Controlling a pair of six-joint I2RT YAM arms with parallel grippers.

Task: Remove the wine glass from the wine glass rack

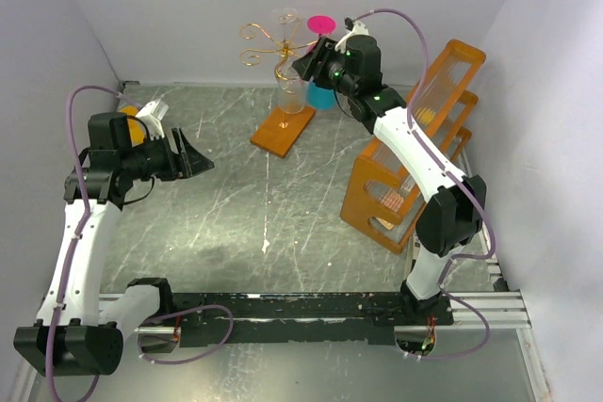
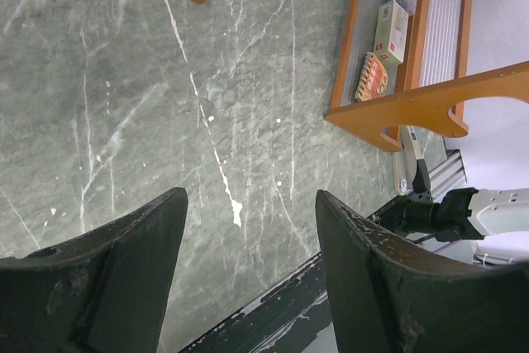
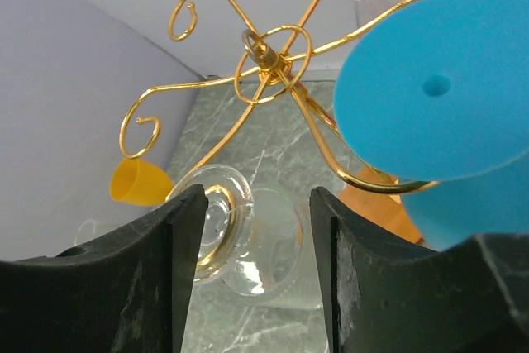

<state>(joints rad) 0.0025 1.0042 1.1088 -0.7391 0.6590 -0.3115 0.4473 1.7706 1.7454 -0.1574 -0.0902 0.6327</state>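
Note:
The wine glass rack (image 1: 273, 44) is a thin gold wire stand with curly arms on a flat orange base (image 1: 283, 129), at the back centre. A clear wine glass (image 1: 292, 91) hangs from it. In the right wrist view this glass (image 3: 264, 245) lies foot-first between my open fingers, and the gold scrolls (image 3: 269, 59) are just above. My right gripper (image 1: 314, 63) (image 3: 258, 204) is open beside the rack and grips nothing. A blue glass (image 3: 438, 88) and a pink glass (image 1: 321, 23) hang beside it. My left gripper (image 1: 193, 159) (image 2: 250, 200) is open and empty over the left table.
A big orange frame with clear panels (image 1: 415, 157) stands at the right, also in the left wrist view (image 2: 413, 105). A yellow cup (image 1: 132, 124) sits at the back left behind my left arm. Another clear glass (image 1: 283, 18) is on the rack's far side.

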